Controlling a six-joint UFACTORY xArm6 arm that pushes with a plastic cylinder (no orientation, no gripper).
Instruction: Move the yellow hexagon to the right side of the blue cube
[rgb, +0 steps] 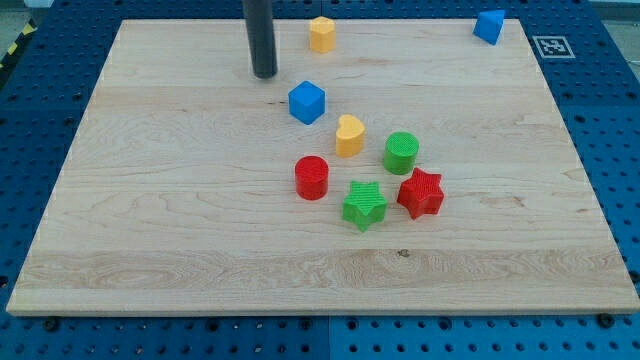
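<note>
Nearest is seen the green star (364, 205), while the yellow hexagon (321, 33) is placed right of my tip (265, 75), apart.

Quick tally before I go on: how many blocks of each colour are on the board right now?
Yellow: 2, the hexagon and a rounded block
Blue: 2, the cube and a corner block
Red: 2, cylinder, star
Green: 2, cylinder, star
Total: 8
</note>
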